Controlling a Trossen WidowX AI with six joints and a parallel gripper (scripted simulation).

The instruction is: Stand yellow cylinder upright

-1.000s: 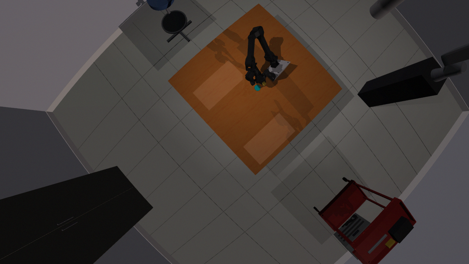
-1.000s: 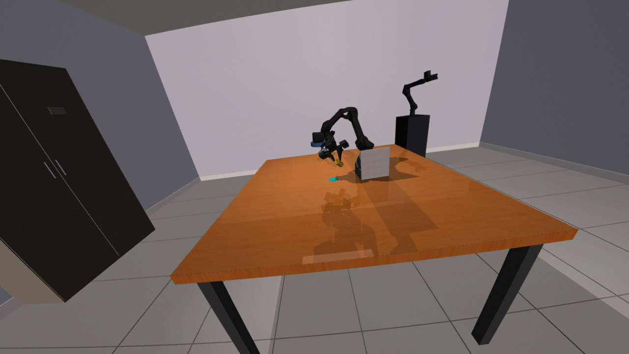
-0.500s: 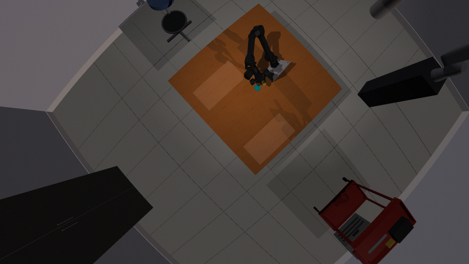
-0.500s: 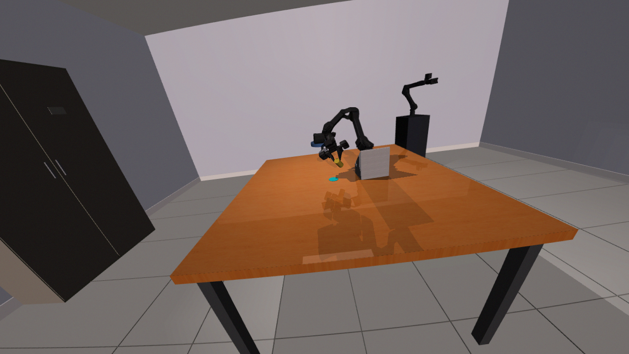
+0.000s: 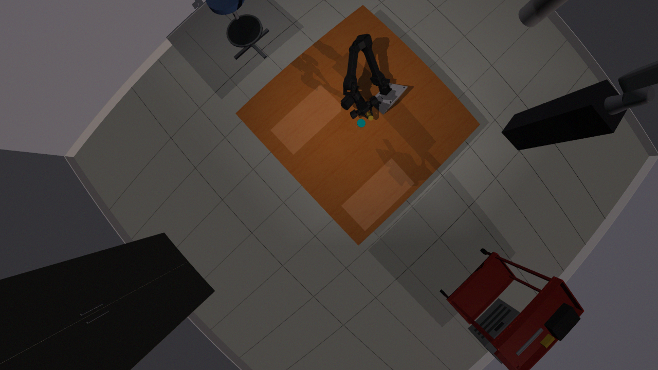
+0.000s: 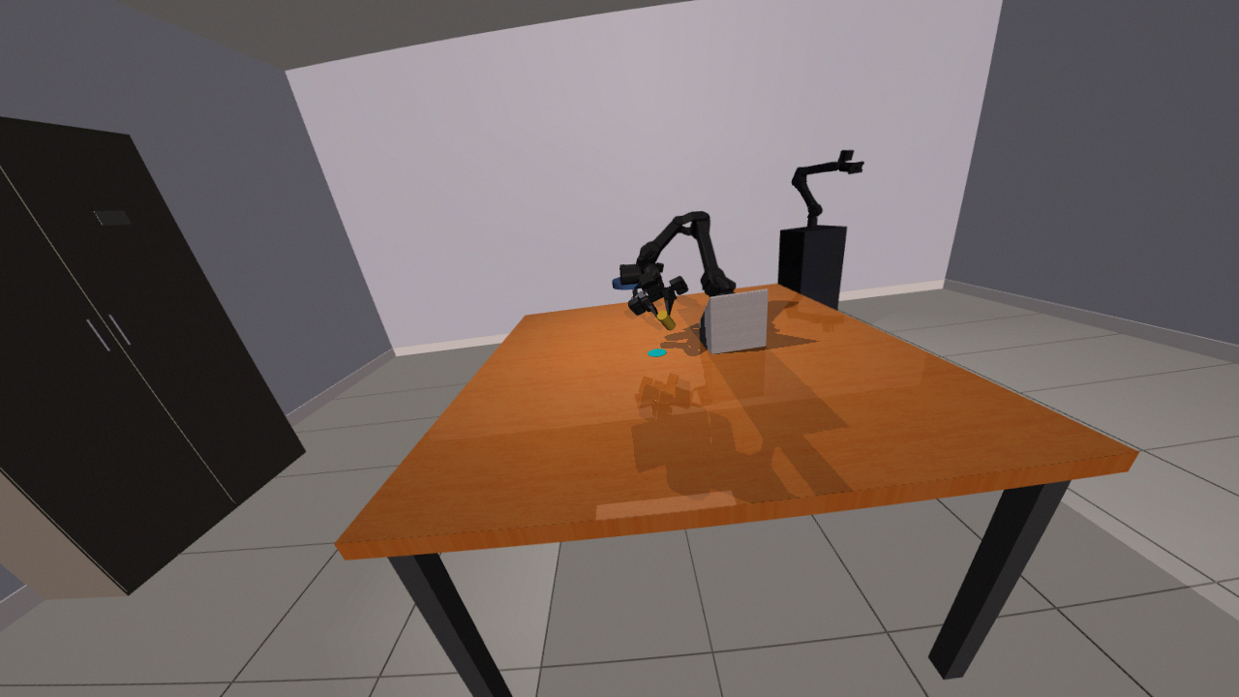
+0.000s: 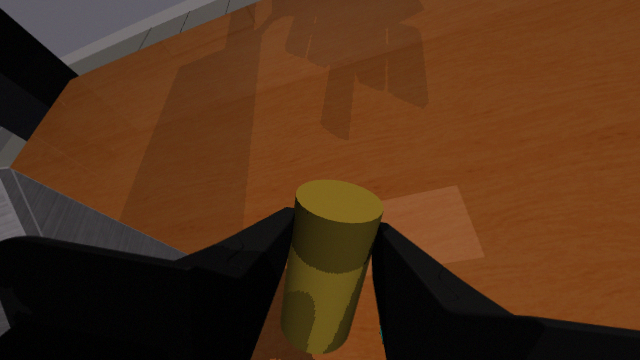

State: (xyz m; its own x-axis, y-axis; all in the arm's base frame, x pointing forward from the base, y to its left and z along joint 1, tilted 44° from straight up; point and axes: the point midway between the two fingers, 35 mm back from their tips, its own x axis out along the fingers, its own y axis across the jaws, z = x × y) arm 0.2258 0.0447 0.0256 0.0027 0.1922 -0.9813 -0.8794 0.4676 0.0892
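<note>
The orange wooden surface [image 6: 866, 415] stands on dark legs over a grey tiled floor [image 6: 693, 606]. Flat on it lies the cyan circle [image 6: 657, 352]. Just beside the circle, toward the far edge, a grey box [image 6: 736, 320] carries the arm's base.

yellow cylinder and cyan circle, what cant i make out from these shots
- Cyan circle: wrist view shows only a sliver by a finger.
- Yellow cylinder: its lower end barely fits in the wrist frame; top and exterior views show it too small to judge tilt.
- Gap between cylinder and table: too small in the exterior view.
</note>
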